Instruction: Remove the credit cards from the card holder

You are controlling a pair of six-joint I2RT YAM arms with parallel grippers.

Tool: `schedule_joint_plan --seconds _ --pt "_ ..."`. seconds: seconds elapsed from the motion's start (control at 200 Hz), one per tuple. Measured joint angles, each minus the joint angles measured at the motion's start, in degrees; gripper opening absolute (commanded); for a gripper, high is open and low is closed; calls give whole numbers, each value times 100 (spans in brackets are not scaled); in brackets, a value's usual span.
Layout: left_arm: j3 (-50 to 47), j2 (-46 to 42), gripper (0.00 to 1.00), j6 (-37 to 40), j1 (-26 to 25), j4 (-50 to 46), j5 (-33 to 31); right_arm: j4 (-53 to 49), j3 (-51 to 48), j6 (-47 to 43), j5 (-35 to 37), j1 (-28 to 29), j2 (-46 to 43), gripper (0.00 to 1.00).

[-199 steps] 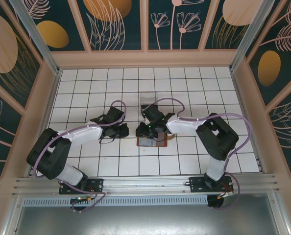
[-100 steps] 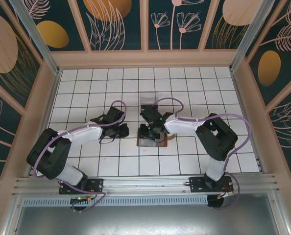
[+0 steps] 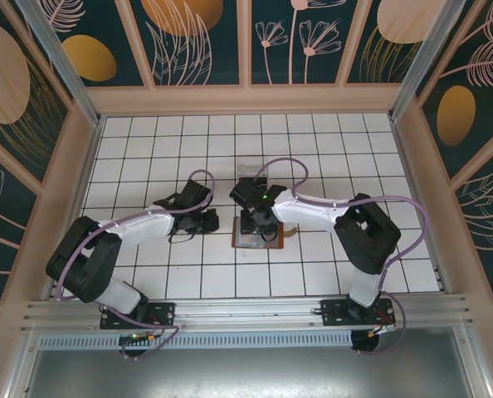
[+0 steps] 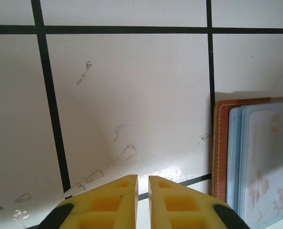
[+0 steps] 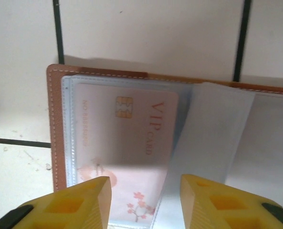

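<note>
**On the tiled table, the card holder lies open with a card inside**

Near the middle of the white tiled table [image 3: 147, 157] the brown leather card holder [image 3: 267, 241] lies open and flat. The right gripper [image 3: 254, 222] hangs over its left part. In the right wrist view the yellow fingers [image 5: 84, 200] of this gripper stand wide apart and grip nothing. Between them is a pale pink VIP card [image 5: 132, 138] with a gold chip and small blossoms printed on it. The card sits inside a clear sleeve, within the stitched brown border of the holder. A second clear sleeve [image 5: 206, 143] is lifted and leans across the middle.

The left gripper [image 3: 208, 222] is just to the left of the card holder, apart from it. Its fingers [image 4: 115, 195] are almost together, with only a thin slit between them and nothing inside. I cannot tell if they touch the tile.

A clear plastic stand [image 3: 251, 165] is on the far side of the right gripper.
</note>
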Motion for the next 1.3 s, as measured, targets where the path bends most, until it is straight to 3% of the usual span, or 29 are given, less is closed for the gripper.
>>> schedule_joint_plan --seconds 0.38,0.916,1.301 --pt "109 120 16 46 0 -2 144 -675 24 15 667 0 -26 51" --pt "503 251 18 175 -188 -4 651 -645 -844 46 817 -461 -638 48" --pt "1108 791 22 177 -800 -208 514 422 -1285 48 -328 -828 -1567 41"
